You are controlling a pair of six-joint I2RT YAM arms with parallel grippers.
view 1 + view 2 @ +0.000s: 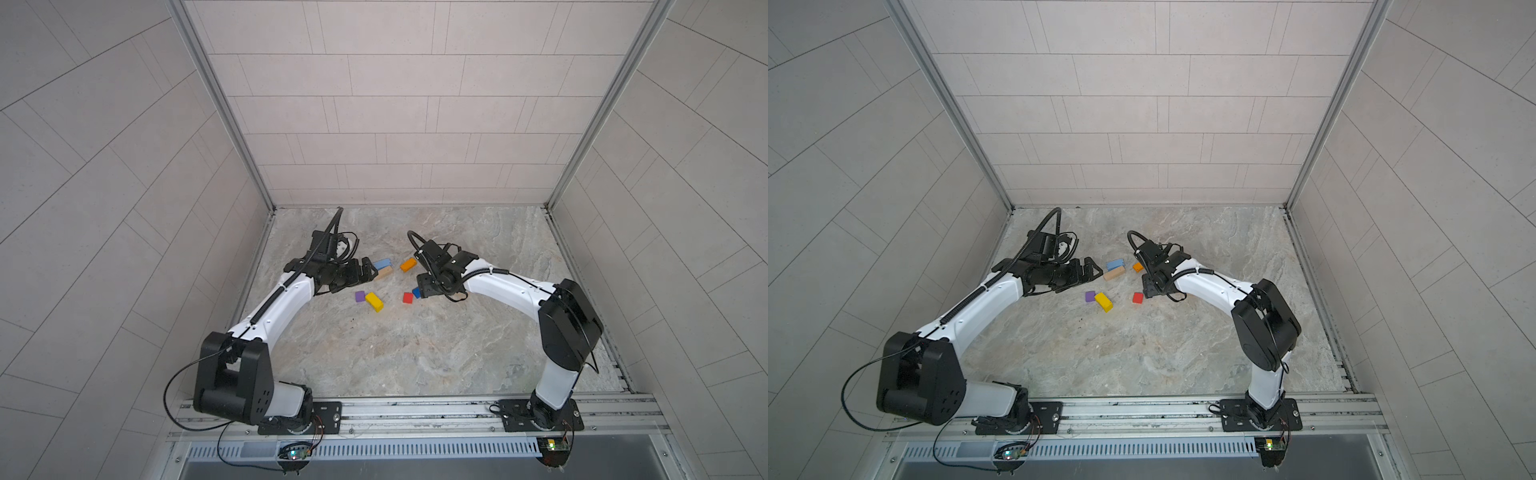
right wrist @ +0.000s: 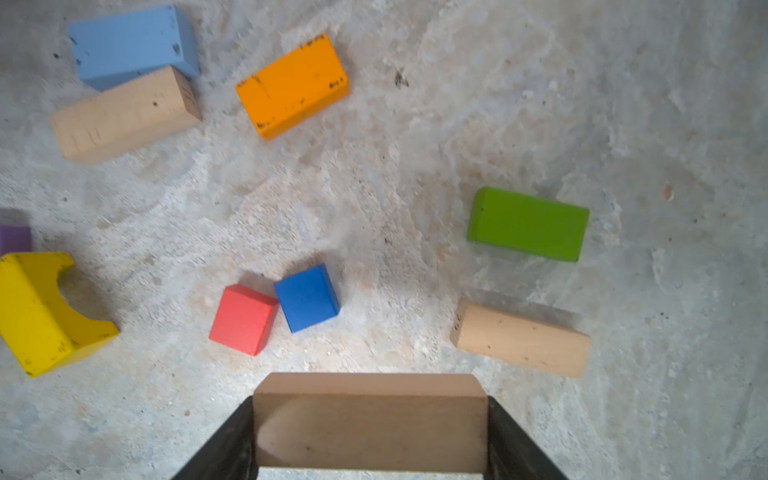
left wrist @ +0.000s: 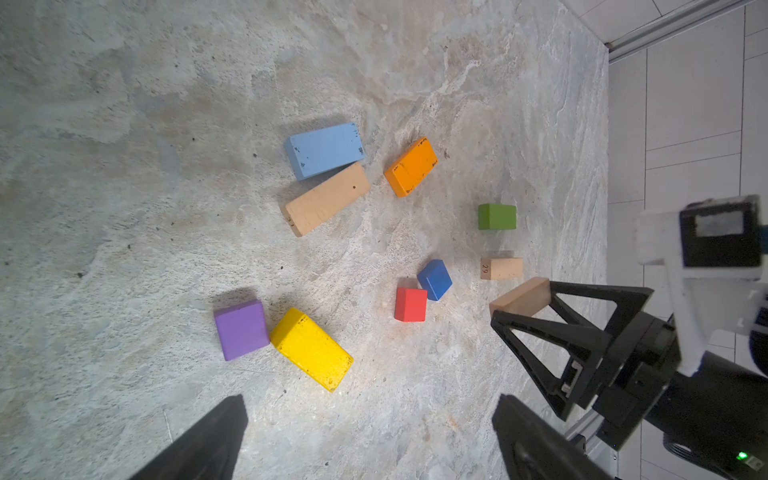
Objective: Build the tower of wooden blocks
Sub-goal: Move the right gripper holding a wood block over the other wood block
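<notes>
The wood blocks lie singly on the marble floor, and no tower is in view. A light-blue brick (image 3: 324,149) touches a tan bar (image 3: 328,198), with an orange brick (image 3: 411,166) beside them. Nearby are a purple cube (image 3: 241,329) against a yellow brick (image 3: 311,349), a red cube (image 3: 410,304) touching a blue cube (image 3: 434,279), a green brick (image 2: 528,224) and a second tan bar (image 2: 521,338). My right gripper (image 2: 370,401) is shut on a third tan bar (image 2: 370,432), held above the floor. My left gripper (image 3: 370,401) is open and holds nothing, near the light-blue brick (image 1: 382,263).
Tiled walls (image 1: 232,199) close in the marble floor (image 1: 415,353) on three sides. An aluminium rail (image 1: 415,409) carrying both arm bases runs along the front edge. The right arm's elbow (image 1: 567,328) stands tall at the right.
</notes>
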